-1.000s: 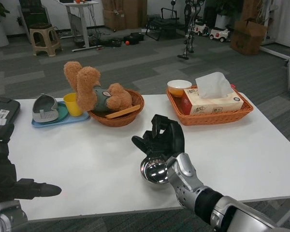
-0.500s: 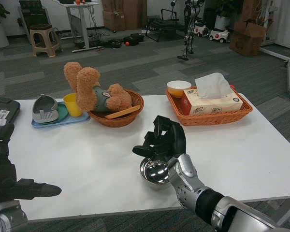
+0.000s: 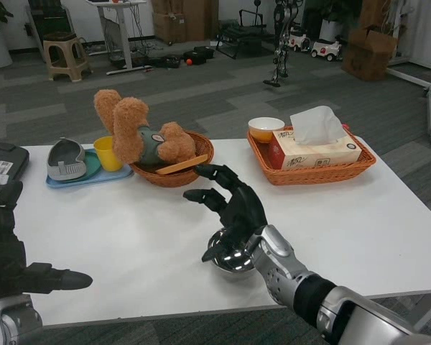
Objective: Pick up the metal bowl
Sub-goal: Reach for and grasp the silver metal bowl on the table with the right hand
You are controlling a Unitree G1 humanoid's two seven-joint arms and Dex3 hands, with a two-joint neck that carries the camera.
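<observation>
Both hands hold nothing: my right hand [image 3: 233, 208] hangs with its fingers spread wide, and the metal bowl [image 3: 232, 259] sits on the worktop [image 3: 144, 237] directly beneath its palm, partly hidden by the wrist. I read that spread as the fingers having just let go of the bowl, though I cannot tell whether any finger touches the bowl. My left hand [image 3: 14, 277] waits far off to the left at the near edge, fingers extended, clear of the reach.

Glossy metal bowl [image 3: 232, 260] — matt white table [image 3: 359, 215], woven wicker baskets [image 3: 317, 172].
</observation>
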